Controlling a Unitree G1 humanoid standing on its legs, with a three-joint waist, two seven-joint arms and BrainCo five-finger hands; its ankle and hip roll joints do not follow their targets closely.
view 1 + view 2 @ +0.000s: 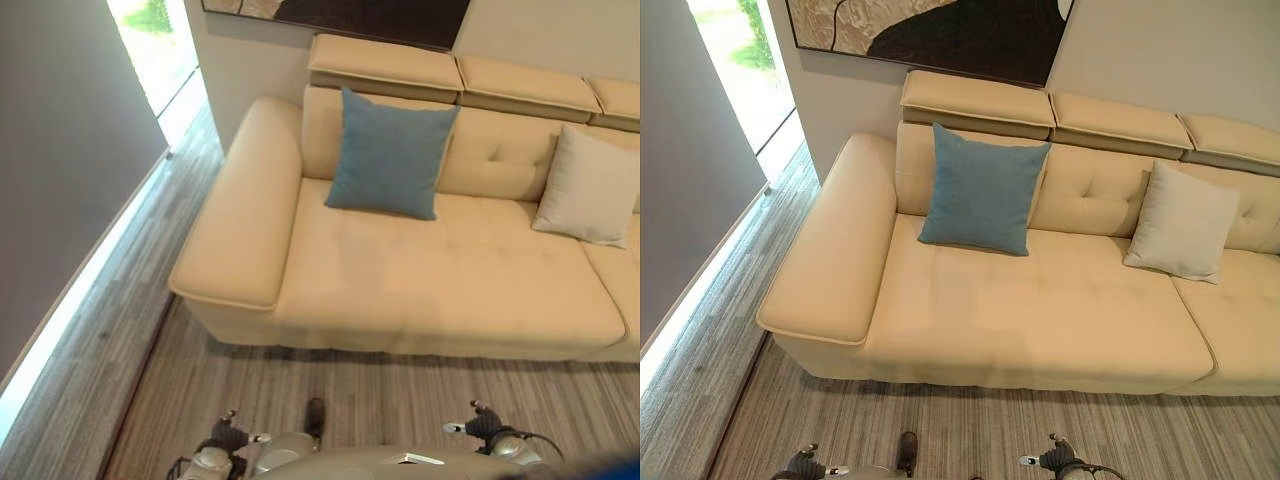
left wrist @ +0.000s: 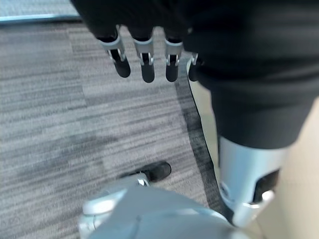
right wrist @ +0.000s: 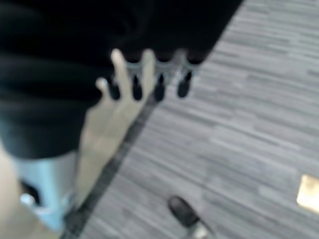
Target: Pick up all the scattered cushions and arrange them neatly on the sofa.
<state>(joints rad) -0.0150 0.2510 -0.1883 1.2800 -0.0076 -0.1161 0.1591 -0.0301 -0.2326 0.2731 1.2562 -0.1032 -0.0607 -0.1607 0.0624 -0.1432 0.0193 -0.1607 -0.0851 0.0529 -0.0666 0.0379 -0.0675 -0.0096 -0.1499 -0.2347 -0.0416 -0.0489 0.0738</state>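
Observation:
A blue cushion (image 1: 390, 155) stands upright against the backrest of the cream sofa (image 1: 240, 230), near its left armrest. A beige cushion (image 1: 590, 185) leans on the backrest further right. Both rest on the seat. My left hand (image 2: 147, 62) hangs over the grey striped floor beside the sofa's base, fingers straight and holding nothing. My right hand (image 3: 159, 82) also hangs over the floor, fingers relaxed and empty.
The sofa's wide left armrest (image 1: 830, 250) faces a strip of floor beside a grey wall and a bright window (image 1: 160, 50). A dark painting (image 1: 940, 35) hangs above the backrest. A small tan object (image 3: 308, 191) lies on the floor.

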